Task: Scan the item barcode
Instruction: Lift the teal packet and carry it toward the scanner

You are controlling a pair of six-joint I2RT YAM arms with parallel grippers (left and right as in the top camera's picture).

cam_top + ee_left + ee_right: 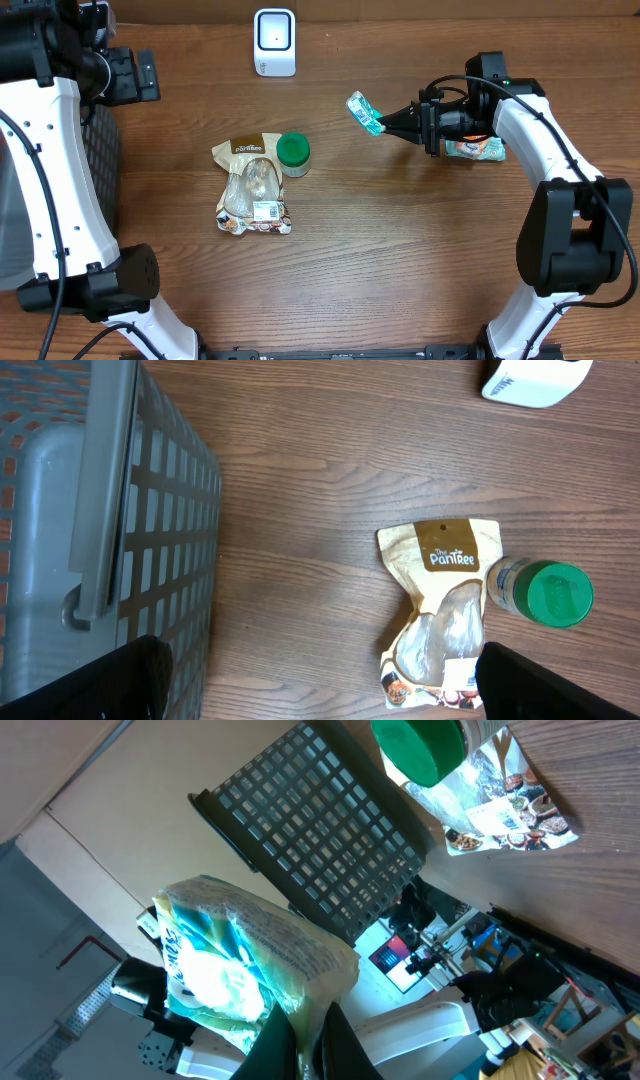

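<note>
My right gripper [385, 123] is shut on the edge of a teal and white snack packet [364, 112], holding it off the table to the right of centre. In the right wrist view the packet [240, 960] rises from between the closed fingers [280, 1045]. The white barcode scanner [274, 42] stands at the table's far edge, to the left of the packet and further back. It also shows in the left wrist view's top right corner as a white scanner [530, 380]. My left gripper [135, 77] hovers open at the far left with nothing between its fingers [110, 685].
A brown Pantree pouch [253, 185] lies mid-table with a green-lidded jar [293, 153] against its right side. A grey mesh basket [120, 510] sits at the left edge. Another teal packet [475, 148] lies under the right arm.
</note>
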